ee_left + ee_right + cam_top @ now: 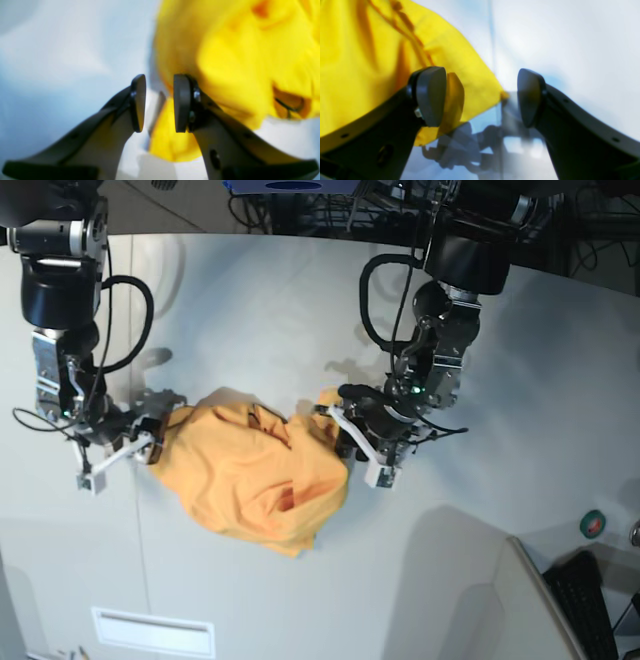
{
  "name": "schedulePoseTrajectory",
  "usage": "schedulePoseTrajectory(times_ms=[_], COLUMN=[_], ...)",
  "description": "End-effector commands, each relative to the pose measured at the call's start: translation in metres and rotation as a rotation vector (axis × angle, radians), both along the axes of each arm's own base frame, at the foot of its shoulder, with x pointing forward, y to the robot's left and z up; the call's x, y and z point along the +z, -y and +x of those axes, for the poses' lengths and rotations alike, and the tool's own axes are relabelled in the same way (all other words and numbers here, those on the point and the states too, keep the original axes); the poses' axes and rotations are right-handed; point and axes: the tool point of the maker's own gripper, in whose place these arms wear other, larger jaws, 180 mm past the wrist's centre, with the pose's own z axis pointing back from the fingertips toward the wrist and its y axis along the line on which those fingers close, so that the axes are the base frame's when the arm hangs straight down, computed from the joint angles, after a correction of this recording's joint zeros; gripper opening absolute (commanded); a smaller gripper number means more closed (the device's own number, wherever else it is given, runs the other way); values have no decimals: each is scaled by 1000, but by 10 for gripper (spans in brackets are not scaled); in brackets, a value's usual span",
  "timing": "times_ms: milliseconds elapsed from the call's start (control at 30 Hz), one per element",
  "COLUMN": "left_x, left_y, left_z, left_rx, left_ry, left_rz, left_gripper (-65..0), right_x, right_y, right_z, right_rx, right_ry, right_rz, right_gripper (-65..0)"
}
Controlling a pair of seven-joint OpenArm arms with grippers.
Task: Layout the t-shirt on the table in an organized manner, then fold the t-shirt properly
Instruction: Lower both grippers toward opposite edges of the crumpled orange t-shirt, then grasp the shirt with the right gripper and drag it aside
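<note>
**White surface with one crumpled shirt**

The surface (260,300) was a broad matte white-grey top with a thin dark seam running down its left part. The t-shirt (250,475) lay on it near the middle, bunched and wrinkled rather than spread flat. A small rectangular slot plate (152,631) sat set into the surface near the front edge.

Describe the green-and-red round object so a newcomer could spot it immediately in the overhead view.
Start from the table and follow it to its far lower-right part in the base view. There sits a small round object, green-rimmed with a red centre, beside a dark keyboard; nothing else nearby is green.
</note>
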Motion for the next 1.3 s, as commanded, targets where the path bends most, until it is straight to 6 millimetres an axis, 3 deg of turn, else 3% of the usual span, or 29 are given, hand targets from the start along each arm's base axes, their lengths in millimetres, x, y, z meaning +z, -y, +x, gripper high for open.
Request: schedulePoseTrajectory(times_ms=[0, 67, 133, 167, 300, 400, 533, 667, 767, 833, 1000, 1133, 1267], left_x=[10, 5, 2, 1, 18, 39, 66, 76, 71, 65, 49, 51, 60], left_y=[5, 10, 6, 1, -18, -39, -70, -103, -122, -127, -127, -159, -193], left_z=[10, 6, 6, 7, 20, 31, 44, 40, 24, 13, -6, -10, -12], left_rx=[-2, -9, 9, 21, 85, 145, 180, 170, 161, 156, 159, 279, 406], left_ry=[42, 34, 27, 23, 67, 128, 197, 166, 151, 135, 91, 91, 114], left_rz=[-17, -23, -26, -21, -40, -44, -10, 75, 127, 142, 142, 121, 102], left_gripper=[-469, -495, -617, -650, -650, -650, -650, -650, -650, -650, -650, -650, -650], right_x=[-5, -7, -9, -9, -6, 14, 70, 135, 177, 196, 248, 304, 338], right_y=[-3, -2, -3, -3, 0, -1, -2, 2, 27, 31, 20, 12, 13], right_z=[-7, -11, -13, -13, -17, -19, -13, -3, -1, -2, 0, 9, 25], right_rx=[19, 16, 17, 18, 23, 54, 106, 156, 103, 96, 124, 136, 140], right_ry=[-37, -43, -47, -50, -51, 10, 152, 277, 330, 351, 481, 632, 717], right_rz=[3, 4, 5, 6, -4, -33, -96, -180, -228, -251, -297, -338, -368], right_gripper=[-290, -426, -632, -650, -650, -650, -650, -650, -650, -650, -650, -650, -650])
